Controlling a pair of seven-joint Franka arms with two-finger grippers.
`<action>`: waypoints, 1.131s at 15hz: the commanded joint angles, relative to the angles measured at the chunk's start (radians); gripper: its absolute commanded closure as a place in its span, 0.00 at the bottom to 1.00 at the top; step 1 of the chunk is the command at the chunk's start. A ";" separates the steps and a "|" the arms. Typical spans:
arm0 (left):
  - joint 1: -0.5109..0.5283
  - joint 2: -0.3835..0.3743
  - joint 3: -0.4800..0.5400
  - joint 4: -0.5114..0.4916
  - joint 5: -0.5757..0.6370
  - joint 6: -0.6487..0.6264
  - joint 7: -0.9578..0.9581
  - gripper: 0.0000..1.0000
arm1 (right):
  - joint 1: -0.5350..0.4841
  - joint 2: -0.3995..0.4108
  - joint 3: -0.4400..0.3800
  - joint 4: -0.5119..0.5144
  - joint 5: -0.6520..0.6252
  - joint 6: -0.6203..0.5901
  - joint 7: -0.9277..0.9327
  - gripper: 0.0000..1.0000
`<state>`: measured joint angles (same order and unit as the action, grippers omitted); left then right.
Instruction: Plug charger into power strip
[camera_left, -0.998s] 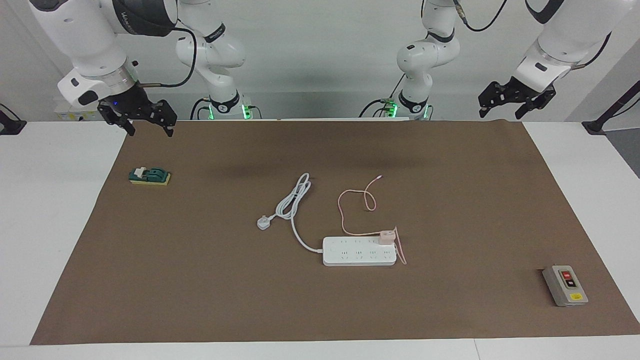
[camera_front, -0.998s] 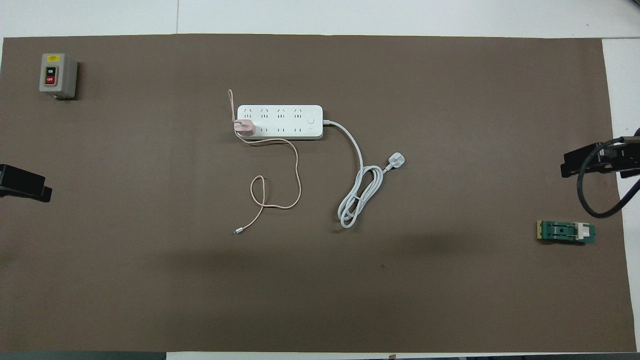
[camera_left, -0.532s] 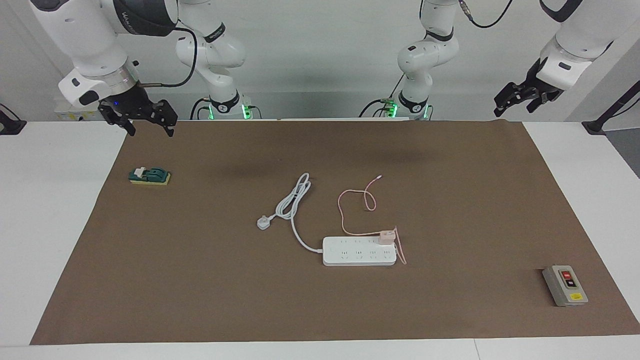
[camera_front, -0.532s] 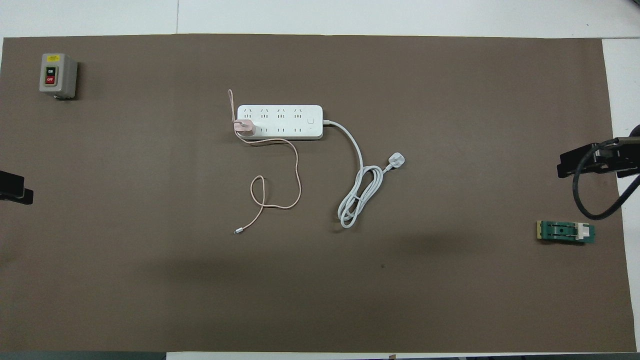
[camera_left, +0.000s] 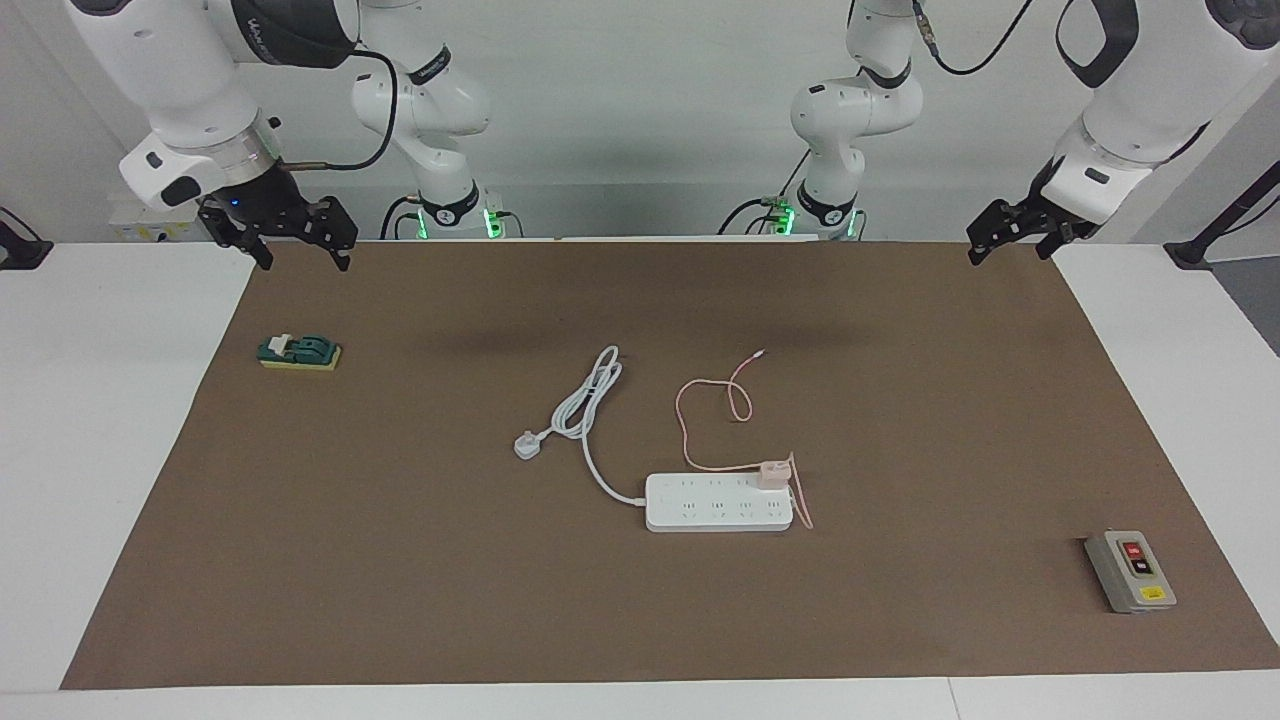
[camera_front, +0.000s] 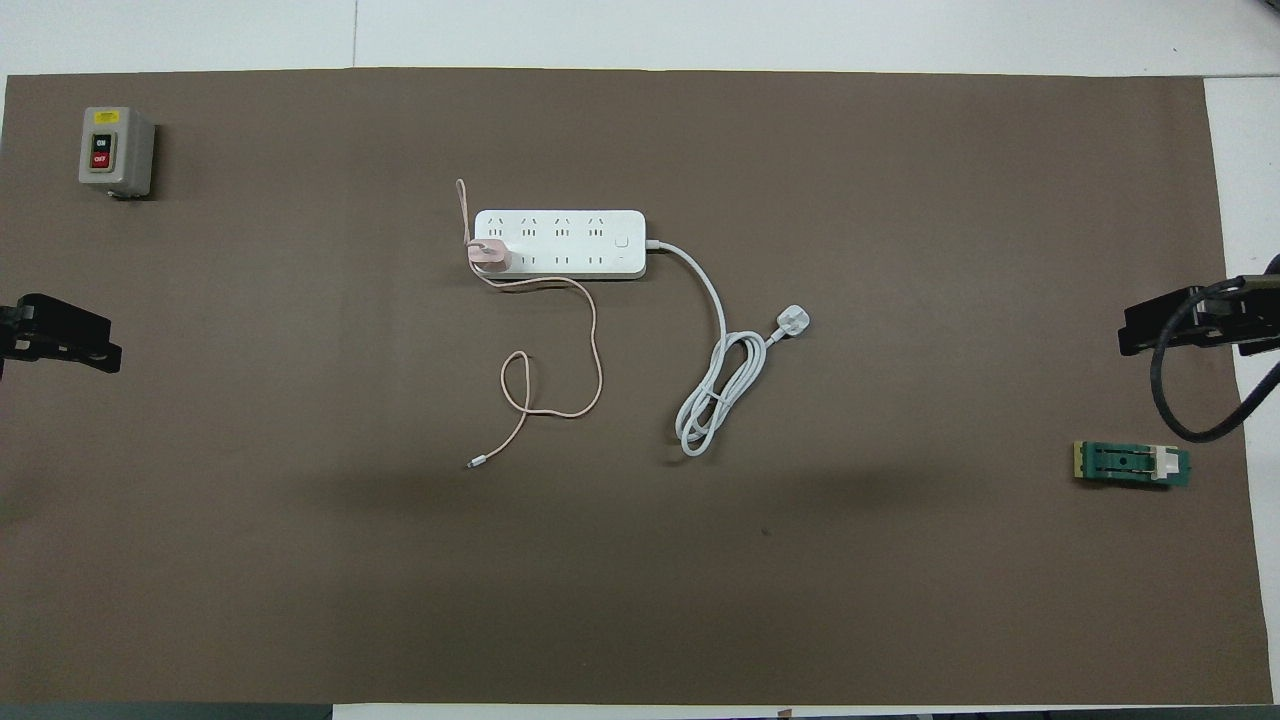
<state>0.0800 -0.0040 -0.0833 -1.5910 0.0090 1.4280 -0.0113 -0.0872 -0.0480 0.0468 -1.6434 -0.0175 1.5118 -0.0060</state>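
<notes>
Overhead view shows the power strip (camera_front: 559, 244) lying flat near the middle of the brown mat (camera_front: 640, 600), with the charger (camera_front: 489, 255) seated in the socket at its end toward the left arm's side, in the row nearer to the robots. The charger's thin pink cable (camera_front: 596, 360) leaves the cube, runs along the strip's nearer edge and curls into a loop closer to the robots, ending in a small connector on the mat. The strip's thick white cord (camera_front: 718, 390) leaves its other end and coils nearer to the robots, with the white plug (camera_front: 791, 322) lying just beside the coil. A grey switch box (camera_front: 115, 150) with red and black buttons sits at the corner of the mat toward the left arm's end, farther from the robots than the strip. A small green block (camera_front: 1133, 465) lies toward the right arm's end, well apart from everything else. In the facing view the left gripper (camera_left: 1010, 240) hangs in the air over the mat's edge by its own base, empty, and its claw is open. The right gripper (camera_left: 295, 240) hangs over the mat's edge at its end, claw spread and holding nothing.
</notes>
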 joint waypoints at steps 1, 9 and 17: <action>-0.068 0.018 0.034 0.036 0.016 -0.011 -0.006 0.00 | -0.016 -0.013 0.007 -0.004 -0.002 0.001 -0.023 0.00; -0.135 0.010 0.103 0.029 0.014 -0.003 -0.003 0.00 | -0.016 -0.013 0.007 -0.003 -0.002 0.001 -0.023 0.00; -0.154 0.010 0.105 0.026 0.014 0.014 -0.004 0.00 | -0.016 -0.013 0.007 -0.004 -0.002 -0.001 -0.025 0.00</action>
<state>-0.0482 0.0083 0.0008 -1.5669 0.0109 1.4324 -0.0122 -0.0873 -0.0495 0.0463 -1.6433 -0.0175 1.5118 -0.0060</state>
